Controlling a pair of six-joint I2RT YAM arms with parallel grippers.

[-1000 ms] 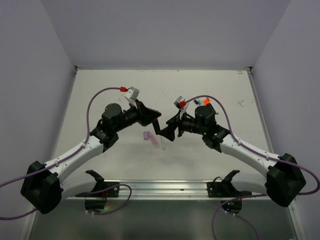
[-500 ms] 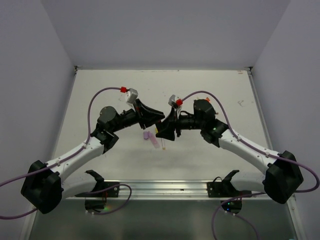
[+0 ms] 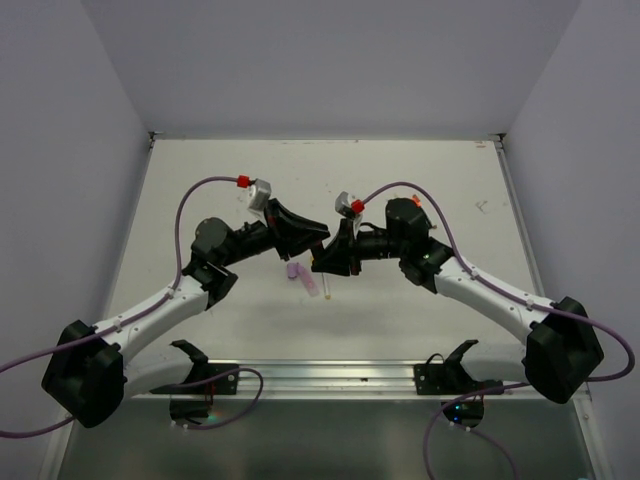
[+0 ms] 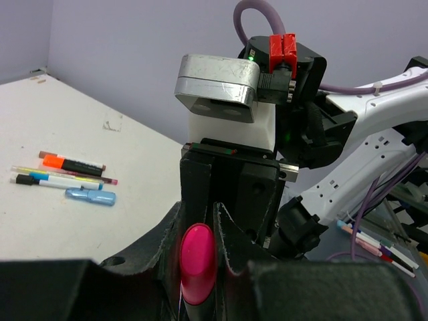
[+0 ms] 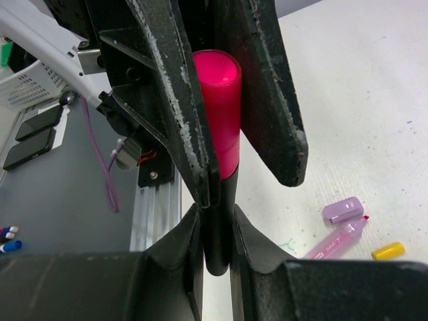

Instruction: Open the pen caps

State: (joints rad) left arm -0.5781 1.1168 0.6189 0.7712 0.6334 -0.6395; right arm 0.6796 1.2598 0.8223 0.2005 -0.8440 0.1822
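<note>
Item in hand: one pink cap on a highlighter, held in the air at the centre of the top view, where the two arms meet over the table.

Tool state: the left gripper is closed on the pink cap, its jaws flat against opposite sides of the cylinder. The right gripper is clamped on the dark barrel just below the seam. Cap and barrel appear joined, so the cap is judged not yet off.

Appearance: glossy magenta plastic, a short round sleeve with a closed end, wider than the barrel it covers.

Handling, as a judgement: light and rigid, with a smooth curved wall that may slip or twist under flat jaws. The fit is probably a snap or friction fit. The best hold is mid-wall on the cap and close to the seam on the barrel, with a straight pull along the axis. A sideways load risks popping it loose.

Lower right of the right wrist view: a lilac cap lies just beside its uncapped lilac highlighter body, with a small yellow piece near them.
</note>
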